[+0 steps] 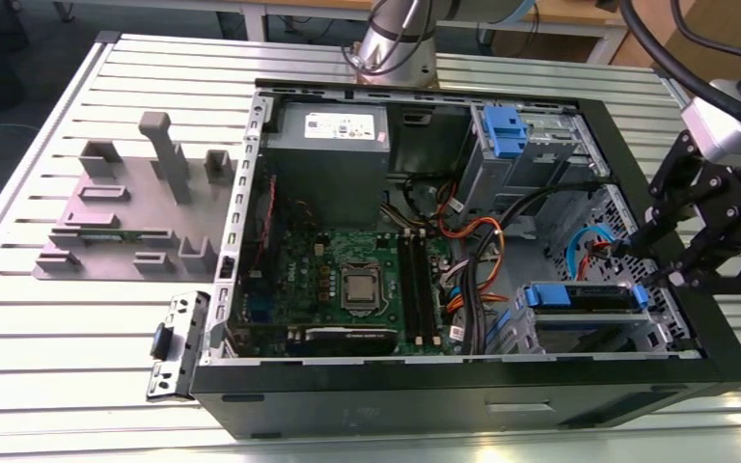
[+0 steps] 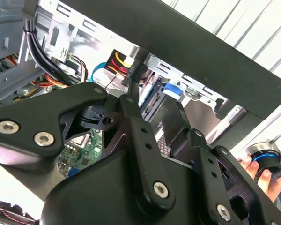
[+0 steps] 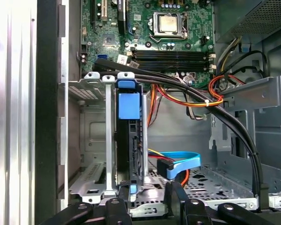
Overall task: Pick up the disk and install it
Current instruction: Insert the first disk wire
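Black two-finger claw [image 1: 660,260] sits at the right edge of the exterior view, over the right-hand wall of the open black computer case [image 1: 474,391]. Fingers stand moderately apart with nothing between them; tips point down toward the drive bay area. In the second wrist view the finger links [image 2: 140,136] fill the foreground, one tip close to a yellow, red and black cable plug [image 2: 122,61].

Disk, a flat drive in a blue plastic caddy [image 1: 586,297], sits seated in the silver metal drive cage [image 1: 590,333] at lower right of the exterior view, blue handle uppermost. In the first wrist view the same blue-handled caddy [image 3: 129,101] stands edge-on in the cage slot, left of centre; a blue flat data cable [image 3: 182,164] curls just beside it.

A blue latch sits on the metal drive bay at upper right of the exterior view. Grey power supply box [image 1: 332,145] at upper centre, green motherboard [image 1: 358,280] below it. Grey plastic fixture block [image 1: 139,207] rests on the slatted white table [image 1: 36,357] at left, close beside the case.

A person's fingers hold a blue-ringed knob [image 2: 264,161] at lower right of the second wrist view.
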`<state>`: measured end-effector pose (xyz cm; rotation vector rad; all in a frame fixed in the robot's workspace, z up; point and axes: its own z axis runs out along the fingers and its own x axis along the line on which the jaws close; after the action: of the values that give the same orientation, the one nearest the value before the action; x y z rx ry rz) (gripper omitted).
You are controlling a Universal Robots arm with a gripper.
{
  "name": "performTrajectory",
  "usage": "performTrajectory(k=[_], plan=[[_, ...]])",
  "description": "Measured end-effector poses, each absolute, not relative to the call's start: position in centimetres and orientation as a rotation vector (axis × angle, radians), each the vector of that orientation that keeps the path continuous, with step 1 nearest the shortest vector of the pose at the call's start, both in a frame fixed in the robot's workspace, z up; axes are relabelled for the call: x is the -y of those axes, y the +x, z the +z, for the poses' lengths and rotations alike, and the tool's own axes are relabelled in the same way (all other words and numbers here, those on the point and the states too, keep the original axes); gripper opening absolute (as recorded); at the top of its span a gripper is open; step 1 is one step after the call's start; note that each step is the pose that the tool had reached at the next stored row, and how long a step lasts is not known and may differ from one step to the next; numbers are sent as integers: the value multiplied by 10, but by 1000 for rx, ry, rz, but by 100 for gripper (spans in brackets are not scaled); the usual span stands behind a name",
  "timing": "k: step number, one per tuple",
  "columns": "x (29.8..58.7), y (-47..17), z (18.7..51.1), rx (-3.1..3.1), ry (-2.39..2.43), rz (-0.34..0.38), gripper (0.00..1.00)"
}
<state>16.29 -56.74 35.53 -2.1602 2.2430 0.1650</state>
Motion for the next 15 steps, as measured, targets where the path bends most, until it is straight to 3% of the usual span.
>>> performTrajectory(k=[15], plan=[[549, 169, 352, -2244, -2165, 159, 47]])
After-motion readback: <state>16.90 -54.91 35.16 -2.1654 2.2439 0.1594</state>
